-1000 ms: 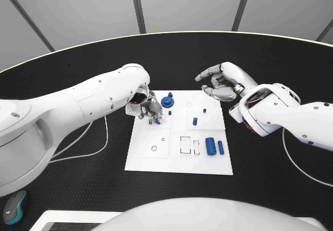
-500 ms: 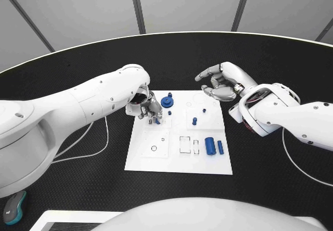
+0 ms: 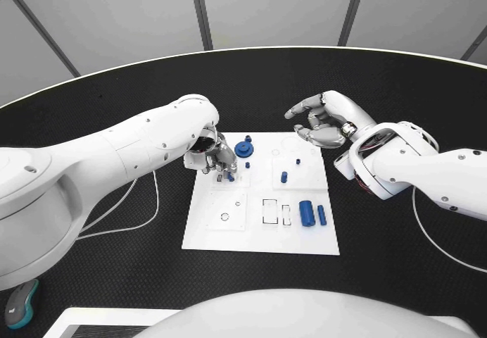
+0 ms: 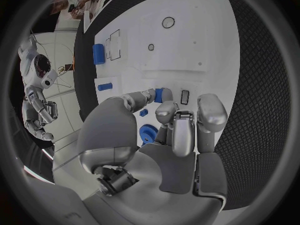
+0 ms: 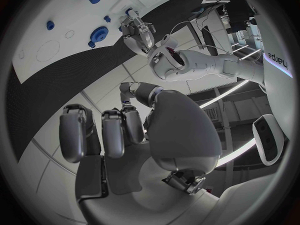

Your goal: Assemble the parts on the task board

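The white task board (image 3: 262, 236) lies mid-table. My left hand (image 3: 211, 158) reaches down over its far left corner and pinches a small blue part (image 4: 160, 95) between thumb and a finger, above the board's surface. A blue gear (image 3: 243, 148) (image 4: 148, 133) stands on the board just beside that hand. A small blue peg (image 3: 285, 177) stands near the board's middle. A thick blue cylinder (image 3: 307, 209) and a thinner one (image 3: 321, 215) lie at the right side. My right hand (image 3: 323, 123) hangs above the board's far right corner, fingers loosely curved, holding nothing.
Rectangular recesses (image 3: 271, 211) and a ring outline (image 3: 225, 217) mark the board's near half. A white cable (image 3: 132, 211) runs on the table at the left, another cable (image 3: 436, 243) at the right. A teal object (image 3: 18, 304) lies at the near left edge.
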{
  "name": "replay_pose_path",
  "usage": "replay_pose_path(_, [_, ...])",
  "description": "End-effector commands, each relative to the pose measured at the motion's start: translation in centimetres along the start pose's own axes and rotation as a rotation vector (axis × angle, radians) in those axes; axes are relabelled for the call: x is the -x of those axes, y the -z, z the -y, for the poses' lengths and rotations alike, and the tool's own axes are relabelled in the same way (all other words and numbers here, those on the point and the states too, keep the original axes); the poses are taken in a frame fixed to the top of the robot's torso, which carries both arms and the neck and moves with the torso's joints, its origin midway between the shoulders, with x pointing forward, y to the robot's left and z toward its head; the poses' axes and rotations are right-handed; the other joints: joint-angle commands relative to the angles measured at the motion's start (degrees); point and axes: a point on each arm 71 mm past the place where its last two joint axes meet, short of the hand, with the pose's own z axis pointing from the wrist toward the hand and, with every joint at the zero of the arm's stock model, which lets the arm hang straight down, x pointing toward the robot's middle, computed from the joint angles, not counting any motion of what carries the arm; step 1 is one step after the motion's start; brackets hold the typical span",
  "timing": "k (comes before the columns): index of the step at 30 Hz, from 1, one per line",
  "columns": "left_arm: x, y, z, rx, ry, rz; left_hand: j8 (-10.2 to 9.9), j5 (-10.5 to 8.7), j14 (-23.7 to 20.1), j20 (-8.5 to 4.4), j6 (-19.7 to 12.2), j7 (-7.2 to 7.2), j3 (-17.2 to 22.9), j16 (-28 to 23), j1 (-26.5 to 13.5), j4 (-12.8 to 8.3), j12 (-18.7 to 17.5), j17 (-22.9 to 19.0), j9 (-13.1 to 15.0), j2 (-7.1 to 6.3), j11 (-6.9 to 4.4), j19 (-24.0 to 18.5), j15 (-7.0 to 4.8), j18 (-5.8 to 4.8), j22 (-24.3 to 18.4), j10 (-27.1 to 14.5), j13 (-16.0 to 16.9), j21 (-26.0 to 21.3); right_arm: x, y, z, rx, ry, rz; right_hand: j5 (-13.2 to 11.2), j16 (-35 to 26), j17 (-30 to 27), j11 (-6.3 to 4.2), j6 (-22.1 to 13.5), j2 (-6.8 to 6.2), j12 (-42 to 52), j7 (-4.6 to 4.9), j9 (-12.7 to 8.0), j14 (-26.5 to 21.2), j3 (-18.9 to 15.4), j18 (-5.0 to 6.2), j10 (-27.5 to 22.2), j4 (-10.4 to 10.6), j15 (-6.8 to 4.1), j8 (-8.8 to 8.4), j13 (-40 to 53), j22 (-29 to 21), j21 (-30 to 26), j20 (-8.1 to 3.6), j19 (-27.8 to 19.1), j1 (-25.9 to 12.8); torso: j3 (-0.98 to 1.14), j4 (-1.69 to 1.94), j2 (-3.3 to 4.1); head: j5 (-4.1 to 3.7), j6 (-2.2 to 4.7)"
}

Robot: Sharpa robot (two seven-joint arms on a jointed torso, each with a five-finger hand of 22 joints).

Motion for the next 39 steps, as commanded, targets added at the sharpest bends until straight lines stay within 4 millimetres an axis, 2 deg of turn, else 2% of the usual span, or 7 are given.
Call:
replay_pose_path(1, [0.02,0.00,-0.30,0.042,0.001,0.001,-0.4,0.34,4.8,0.24,-1.0,-0.42,-1.0,-0.2,1.0,0.0,-0.3,9.8,0.1,0.93,-0.15,-0.2,0.26,-0.53,0.0,-0.7,0.0,-0.2,0.01,0.00,0.01,0.000,0.000,0.001,0.2,-0.3,8.5,0.04,0.4,-0.47,-0.4,-0.07,-0.1,4.4,0.2,0.60,-0.2,-0.3,0.31,-0.25,4.5,8.0,-0.4,0.34,2.3,0.3,-0.03,-0.02,-0.03,-0.02,0.00])
replay_pose_path(7, [0.03,-0.01,-0.32,0.043,0.001,0.000,-0.3,0.34,4.8,0.26,-0.9,-0.57,-3.5,-0.2,0.1,0.4,-0.1,9.8,0.3,-0.80,-0.23,-0.3,0.22,-0.50,0.0,-0.7,0.3,-0.2,0.01,0.00,0.02,-0.001,0.000,0.000,0.2,-0.4,8.5,0.05,0.4,-0.51,-0.4,-0.06,-0.1,4.4,0.2,0.63,-0.3,-0.3,0.31,-0.28,4.4,7.9,-0.5,0.34,2.2,0.2,-0.05,0.00,-0.03,-0.06,0.00])
replay_pose_path(13, [0.09,-0.01,-0.39,0.044,0.007,0.006,-0.4,0.35,4.8,0.24,-0.8,-0.62,-4.0,-0.2,-0.1,0.6,-0.1,9.8,0.3,-0.96,-0.27,-0.2,0.19,-0.52,0.1,-0.7,0.4,-0.2,0.00,0.01,0.04,-0.002,0.000,-0.002,0.2,-0.4,8.5,0.05,0.4,-0.51,-0.4,-0.06,-0.1,4.4,0.2,0.63,-0.3,-0.3,0.31,-0.28,4.4,7.9,-0.5,0.34,2.2,0.2,-0.05,0.02,-0.01,-0.07,0.00])
replay_pose_path(22, [0.23,0.00,-0.46,0.042,0.024,0.025,-1.4,0.35,4.5,0.28,-1.9,-0.26,-5.7,-0.6,-0.5,1.5,-2.0,8.7,0.0,-1.56,0.02,-0.9,0.36,-0.27,-1.3,-3.4,-3.8,-1.0,0.00,-0.01,0.07,-0.003,0.001,-0.002,0.2,-0.4,8.5,0.05,0.4,-0.51,-0.4,-0.06,-0.1,4.4,0.2,0.63,-0.3,-0.3,0.31,-0.28,4.4,7.9,-0.5,0.34,2.2,0.2,-0.06,0.00,-0.05,-0.01,0.00])
replay_pose_path(26, [0.25,0.00,-0.47,0.041,0.027,0.028,-1.9,0.36,4.4,0.37,-2.3,-0.02,-6.2,-0.7,-0.6,1.9,-2.3,8.5,-0.1,-1.68,0.21,-1.1,0.51,-0.22,-1.5,-3.9,-4.3,-1.2,0.00,-0.02,0.07,-0.003,0.001,-0.003,0.2,-0.4,8.5,0.05,0.4,-0.51,-0.4,-0.06,-0.1,4.4,0.2,0.63,-0.3,-0.3,0.31,-0.28,4.4,7.9,-0.5,0.34,2.2,0.2,-0.05,0.02,-0.06,0.00,0.00])
replay_pose_path(37, [0.28,0.01,-0.48,0.040,0.032,0.034,-4.9,0.36,4.3,0.97,-4.4,1.25,-7.1,-0.7,0.1,2.5,-2.4,8.3,-1.3,-1.69,1.25,-1.4,1.35,-0.16,-2.0,-5.0,-5.1,-1.6,-0.04,-0.04,0.08,-0.004,0.001,-0.006,0.2,-0.4,8.4,0.07,0.3,-0.61,-0.6,-0.03,-0.2,4.4,0.2,0.64,-0.4,-0.4,0.32,-0.40,4.2,7.9,-0.6,0.34,2.2,0.2,-0.04,0.01,-0.02,0.06,0.08])
replay_pose_path(39, [0.27,0.01,-0.47,0.039,0.033,0.034,-6.5,0.36,4.3,1.33,-5.3,1.98,-7.5,-0.8,0.3,2.8,-2.6,8.2,-2.0,-1.71,1.85,-1.6,1.85,-0.13,-2.2,-5.6,-5.6,-1.8,-0.04,-0.05,0.08,-0.004,0.001,-0.006,0.2,-0.4,8.4,0.07,0.3,-0.61,-0.6,-0.03,-0.2,4.4,0.2,0.64,-0.4,-0.4,0.32,-0.40,4.2,7.9,-0.6,0.34,2.2,0.2,-0.04,-0.01,-0.02,0.07,0.08])
